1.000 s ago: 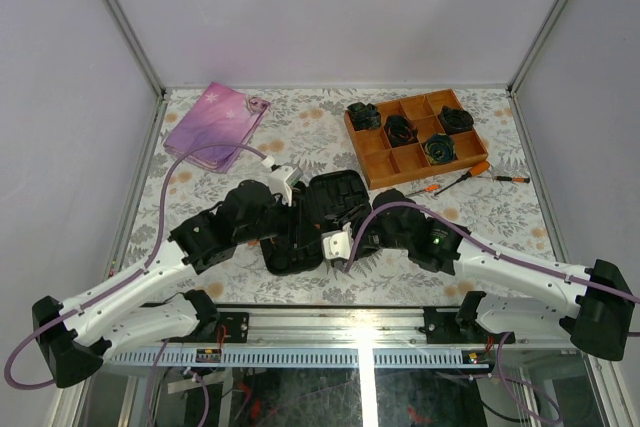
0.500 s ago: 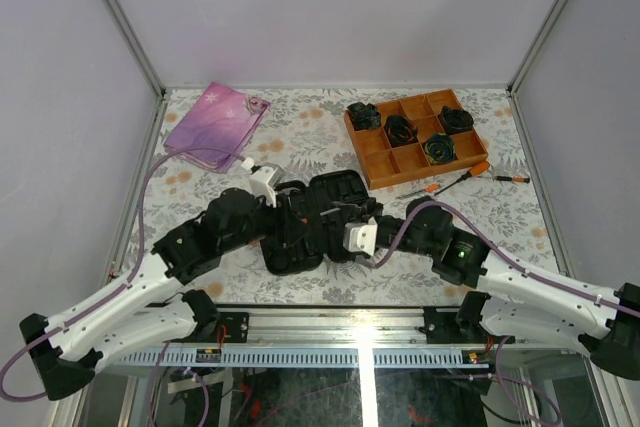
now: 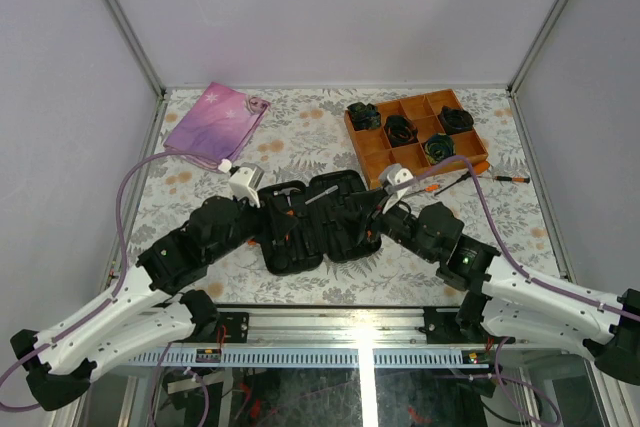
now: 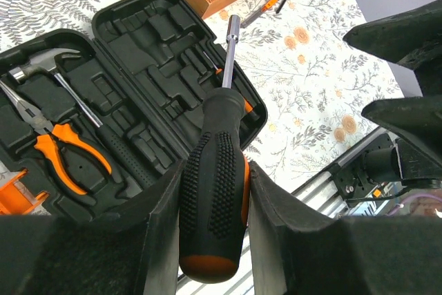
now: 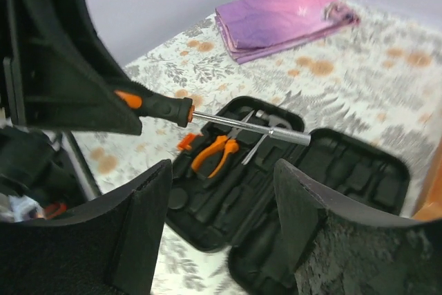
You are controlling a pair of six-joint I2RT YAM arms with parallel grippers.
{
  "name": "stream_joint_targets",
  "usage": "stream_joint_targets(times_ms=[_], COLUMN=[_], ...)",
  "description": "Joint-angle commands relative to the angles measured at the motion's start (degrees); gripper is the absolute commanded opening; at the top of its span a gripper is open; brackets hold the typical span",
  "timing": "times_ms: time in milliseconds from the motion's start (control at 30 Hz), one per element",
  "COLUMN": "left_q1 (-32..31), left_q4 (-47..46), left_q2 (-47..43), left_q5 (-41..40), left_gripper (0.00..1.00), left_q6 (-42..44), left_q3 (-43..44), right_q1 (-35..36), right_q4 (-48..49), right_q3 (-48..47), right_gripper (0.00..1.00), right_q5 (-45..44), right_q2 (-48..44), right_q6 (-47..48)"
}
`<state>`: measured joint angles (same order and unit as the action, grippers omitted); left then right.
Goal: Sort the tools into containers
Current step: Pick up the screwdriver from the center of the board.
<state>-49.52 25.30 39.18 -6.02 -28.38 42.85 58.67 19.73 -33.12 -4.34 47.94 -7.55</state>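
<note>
Presently the task stood partly done. The tool case (image 4: 148, 67) lay open and flat on the table near the arm bases, both halves facing up. Two of its moulded slots were filled: a hammer (image 4: 41, 60) and a pair of orange-handled pliers (image 4: 62, 146) sat in the left half. Most of the remaining slots showed bare black moulding. A further orange part lay beneath the held tool in the right half, but what it was could not be told. The left gripper (image 4: 215, 191) was clamped narrowly on the black ribbed handle of a large screwdriver (image 4: 217, 143), carried above the case with its shaft pointing across the right half toward the wooden tray (image 3: 372, 162). This tool had not been seated in a slot. The right gripper (image 5: 222, 170) hung over the right side of the case with its jaws spread wide and nothing between them. Three tools lay loose on the table, well apart from the case and just beside the tray: a long screwdriver (image 3: 462, 175), a thin driver (image 3: 512, 179) and a short driver (image 3: 428, 189). Judged from this layout, the remaining work comprised seating the held screwdriver, then fetching and placing the three loose tools. The rolled black bundles (image 3: 440, 149) in the tray and the pink pouch (image 3: 215, 122) were not part of the sort.
</note>
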Motion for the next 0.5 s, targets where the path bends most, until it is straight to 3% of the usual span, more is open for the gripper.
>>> stream_joint_targets(times_ms=[0,267,467], left_q1=[-0.3,-0.3,-0.3], left_q4=[-5.5,-8.6,-13.1], left_q2=[-2.1,-5.1,-5.9], left_q5=[-2.9,-5.6,-7.2], left_gripper=[0.00,0.00,0.00], left_q6=[1.0,1.0,1.3], left_q3=[-0.8,-3.8,-6.5], right_q1=[0.3,0.3,0.3], right_q4=[-1.2,14.1,18.8], right_q3=[-4.9,-0.7,-2.2], right_gripper=[0.68,0.72,0.82], right_q5=[-6.7,-7.2,-7.9], right_q2=[3.1,11.6,17.1], right_q6=[-25.2,-51.2,-60.8])
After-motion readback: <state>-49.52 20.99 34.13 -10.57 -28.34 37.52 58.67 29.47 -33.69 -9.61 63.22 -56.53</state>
